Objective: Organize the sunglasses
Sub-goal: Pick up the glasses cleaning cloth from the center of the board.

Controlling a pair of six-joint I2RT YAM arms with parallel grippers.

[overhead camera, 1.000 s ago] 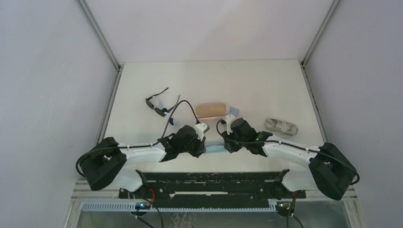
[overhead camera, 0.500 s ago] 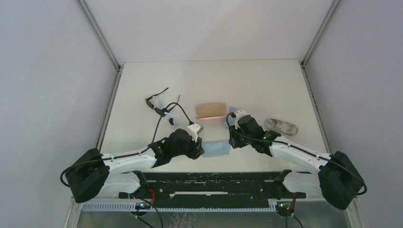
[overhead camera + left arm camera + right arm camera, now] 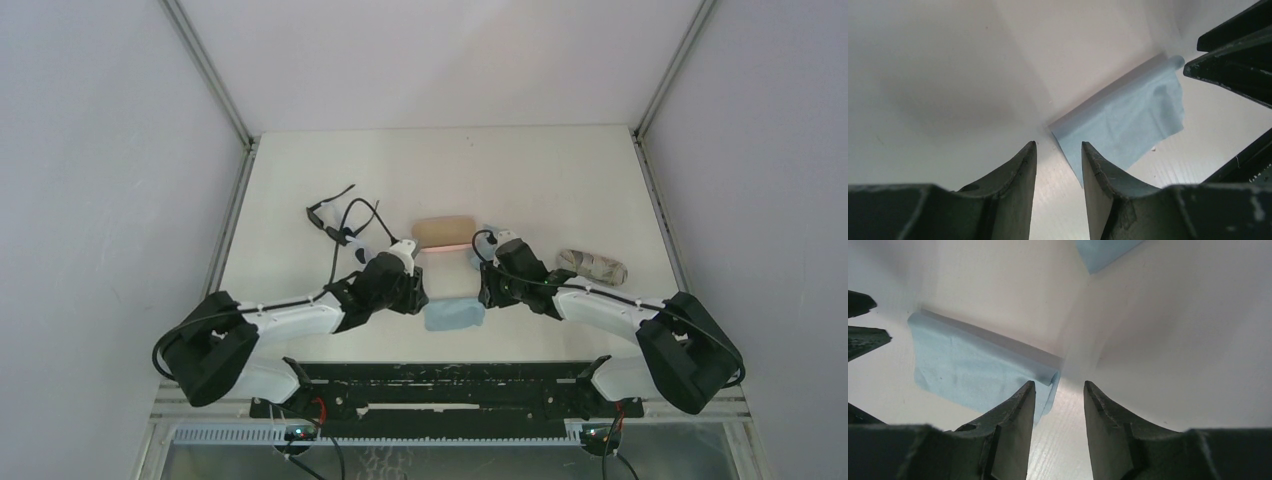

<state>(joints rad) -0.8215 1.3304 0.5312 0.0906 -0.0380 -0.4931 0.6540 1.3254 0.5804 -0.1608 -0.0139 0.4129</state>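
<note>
Both my pincers hang released and empty. The left pincer point(image 3: 1058, 150) is over a corner of the folded light-blue cloth point(image 3: 453, 316), and the right pincer point(image 3: 1059, 387) is over its rolled edge. The cloth lies flat, low in the middle of the top view, so I judge that step finished.

Next I should reach for the black sunglasses point(image 3: 335, 222), arms spread, in the upper left, and grip the frame rather than a thin arm. I cannot find the white pair.

The pink case point(image 3: 444, 233) sits just above the cloth, with a patterned pouch point(image 3: 592, 265) to the right. A second blue cloth point(image 3: 1103, 252) shows at the top of the right wrist view. My left arm's cable point(image 3: 378, 215) loops close beside the glasses.
</note>
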